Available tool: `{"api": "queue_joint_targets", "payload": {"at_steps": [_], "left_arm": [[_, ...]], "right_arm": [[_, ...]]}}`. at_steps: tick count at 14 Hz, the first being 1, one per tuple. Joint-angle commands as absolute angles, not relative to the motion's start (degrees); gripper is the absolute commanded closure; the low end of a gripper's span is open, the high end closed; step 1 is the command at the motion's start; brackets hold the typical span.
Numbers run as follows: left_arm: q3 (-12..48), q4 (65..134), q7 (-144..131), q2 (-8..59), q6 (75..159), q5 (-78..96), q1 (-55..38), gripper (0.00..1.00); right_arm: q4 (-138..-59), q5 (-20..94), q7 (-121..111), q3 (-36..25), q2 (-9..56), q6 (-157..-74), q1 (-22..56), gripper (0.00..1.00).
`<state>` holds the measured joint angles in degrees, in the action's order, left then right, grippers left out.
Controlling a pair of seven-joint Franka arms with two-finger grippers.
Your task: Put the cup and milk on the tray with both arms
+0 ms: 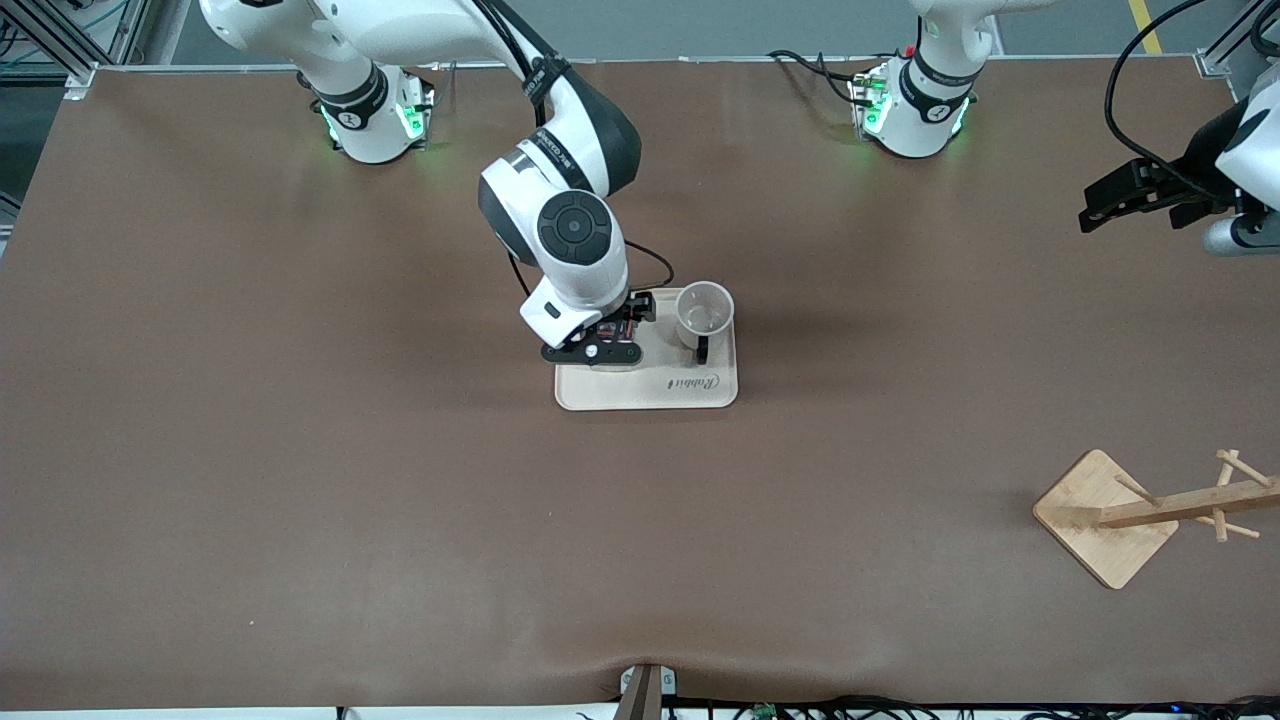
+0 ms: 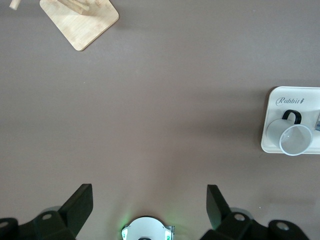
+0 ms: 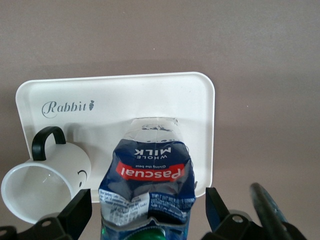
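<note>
The cream tray [image 1: 650,392] lies mid-table. The white cup [image 1: 705,312] stands on it, at the part toward the left arm's end, black handle toward the front camera. The milk [image 3: 150,165] stands on the tray beside the cup. In the front view the right hand covers all but a red bit [image 1: 612,328] of it. My right gripper [image 3: 148,205] is open; its fingers [image 3: 80,210] flank the carton with gaps on both sides. My left gripper [image 1: 1100,205] is open and empty, raised over the table's left-arm end. The left wrist view shows tray [image 2: 285,100] and cup [image 2: 292,136].
A wooden rack with a square base [image 1: 1110,515] and pegs stands near the front camera at the left arm's end, also in the left wrist view [image 2: 80,20]. The brown tabletop [image 1: 300,450] surrounds the tray.
</note>
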<state>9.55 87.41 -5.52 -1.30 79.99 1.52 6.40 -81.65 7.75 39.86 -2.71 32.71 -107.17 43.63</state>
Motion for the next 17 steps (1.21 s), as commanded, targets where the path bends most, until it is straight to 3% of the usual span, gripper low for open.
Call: {"api": "queue_joint_targets", "payload": {"at_steps": [1,13,17], "left_arm": [[9.9,89.0,-5.4,-2.8,81.1,1.1,6.3,0.00],[12.0,89.3,-5.2,-5.6,78.8,-0.5,6.2,0.00],[11.8,88.8,-5.0,-5.4,79.1,-0.5,6.3,0.00]], "right_arm": [[-78.1,8.3,40.0,-3.0,33.0,-102.2,43.9,0.00],[-66.2,8.3,39.8,-7.8,25.1,-76.1,34.5,0.00],[-70.4,7.6,37.3,-8.9,17.5,-75.6,31.4,0.00]]}}
